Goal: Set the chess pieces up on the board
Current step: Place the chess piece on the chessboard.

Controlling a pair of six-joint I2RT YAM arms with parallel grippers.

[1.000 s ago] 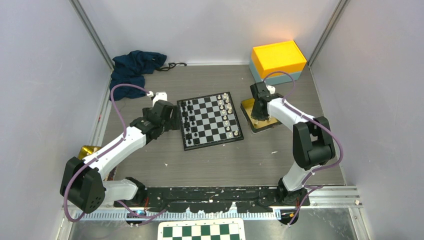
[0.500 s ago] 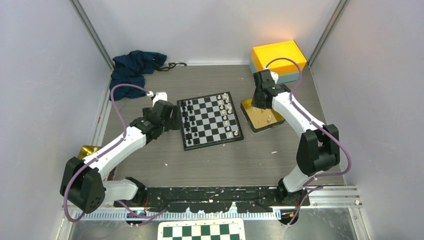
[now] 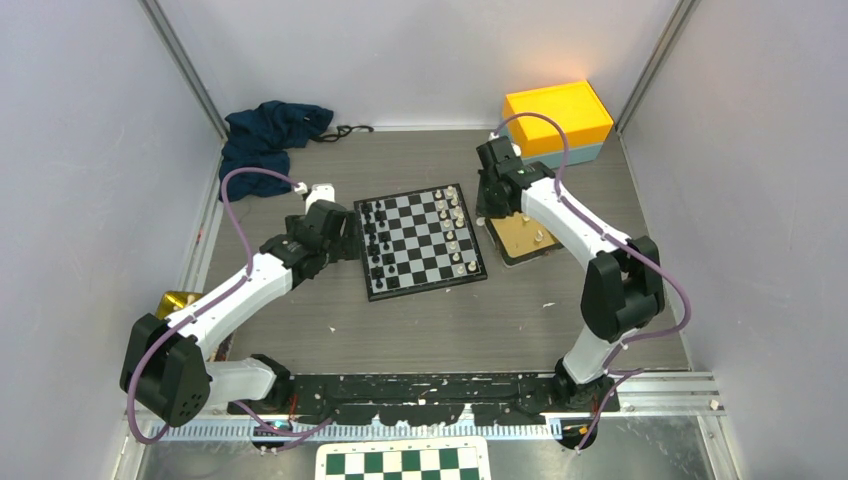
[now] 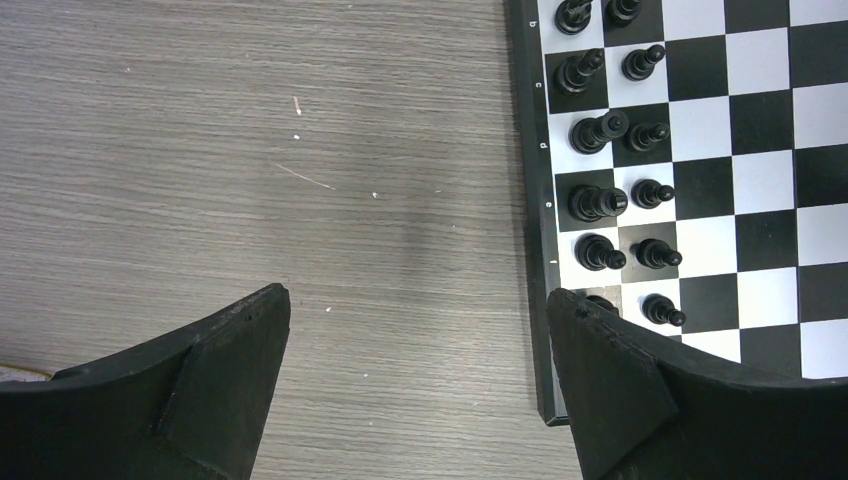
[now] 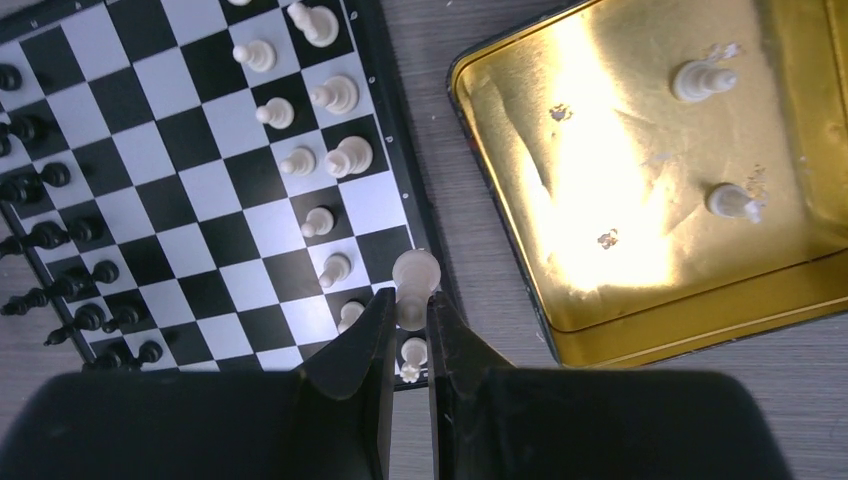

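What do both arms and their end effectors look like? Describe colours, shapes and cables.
The left arm and right arm have white links, bulky black joints and a looping purple cable each. Left end effector: two broad black wedge fingers. Right end effector: narrower black fingers.

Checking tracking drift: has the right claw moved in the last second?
Yes. The right claw, gripping a cream-white chess piece, shifted left off the shallow gold metal tin toward the right edge of the small black-and-white chessboard.
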